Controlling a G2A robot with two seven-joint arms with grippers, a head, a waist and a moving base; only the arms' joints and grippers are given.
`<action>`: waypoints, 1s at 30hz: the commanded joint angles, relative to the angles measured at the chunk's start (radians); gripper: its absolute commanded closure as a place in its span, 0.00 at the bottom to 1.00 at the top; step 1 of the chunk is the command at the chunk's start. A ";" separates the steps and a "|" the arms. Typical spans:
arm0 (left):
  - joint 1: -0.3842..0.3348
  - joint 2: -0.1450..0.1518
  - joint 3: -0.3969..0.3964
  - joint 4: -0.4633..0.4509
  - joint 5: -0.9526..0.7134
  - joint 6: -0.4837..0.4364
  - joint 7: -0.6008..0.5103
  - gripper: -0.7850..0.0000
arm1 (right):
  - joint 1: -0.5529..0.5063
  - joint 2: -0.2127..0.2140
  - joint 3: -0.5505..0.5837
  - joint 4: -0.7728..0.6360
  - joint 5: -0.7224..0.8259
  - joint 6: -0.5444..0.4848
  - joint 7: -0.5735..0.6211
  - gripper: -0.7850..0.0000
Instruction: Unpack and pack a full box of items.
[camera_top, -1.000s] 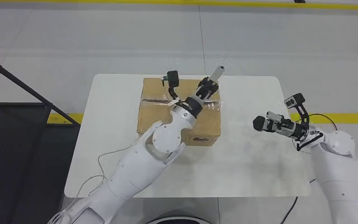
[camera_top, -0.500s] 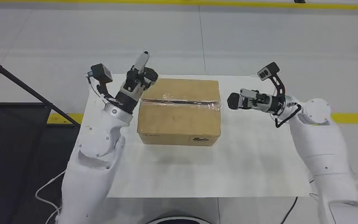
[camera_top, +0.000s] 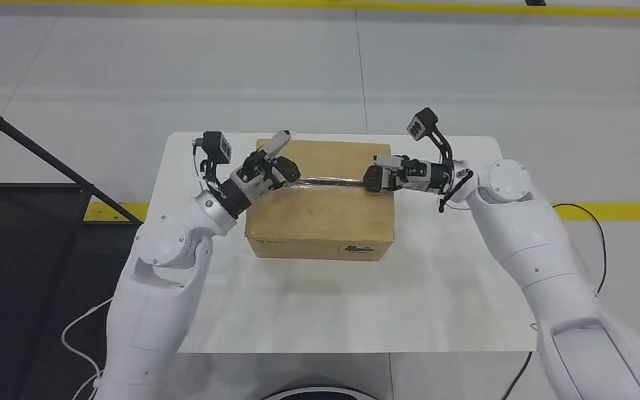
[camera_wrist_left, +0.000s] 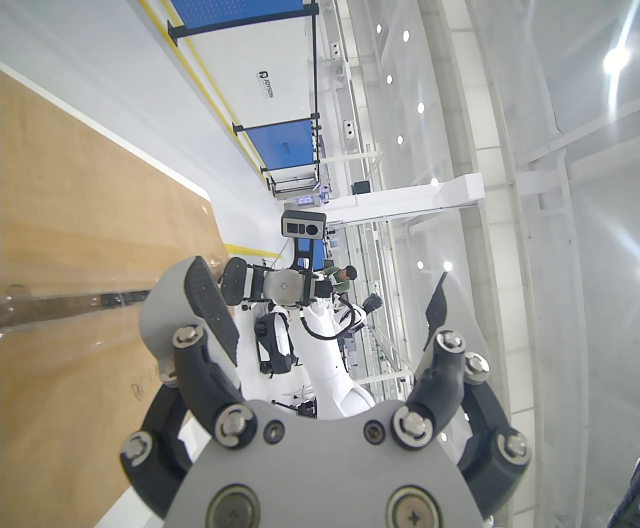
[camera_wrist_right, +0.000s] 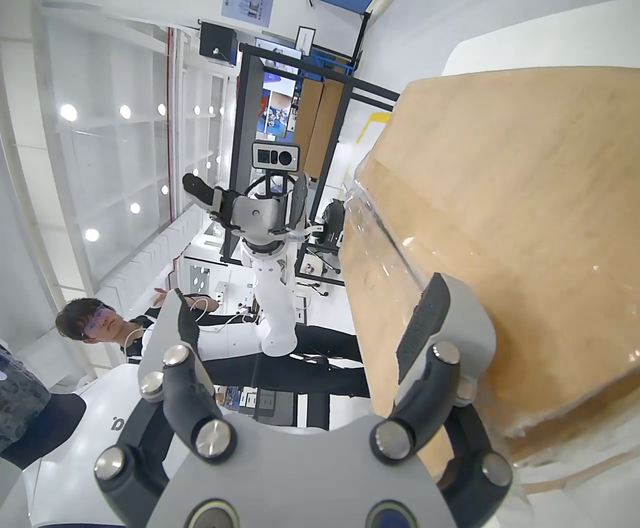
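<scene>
The box, label illegible, is being flanked by the left pincer at nine o'clock and the right pincer at three, both gaping empty.

The top camera looks down from above the arms and takes in the whole white table with the cardboard box. Each wrist camera sits close behind its own gripper, the left gripper and the right gripper, facing across the box top toward the other. All three views share the box's taped seam.
</scene>
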 joint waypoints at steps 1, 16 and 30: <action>-0.015 -0.001 0.031 0.023 0.026 0.001 0.011 0.00 | 0.013 -0.010 -0.011 0.029 0.000 0.005 -0.002 0.00; -0.060 0.001 0.068 0.143 0.045 0.021 0.045 0.00 | 0.065 -0.049 -0.041 0.128 -0.027 0.057 0.035 0.00; -0.029 0.018 -0.003 0.169 0.009 -0.005 0.043 0.00 | 0.099 -0.116 -0.123 0.096 -0.096 0.108 -0.049 0.00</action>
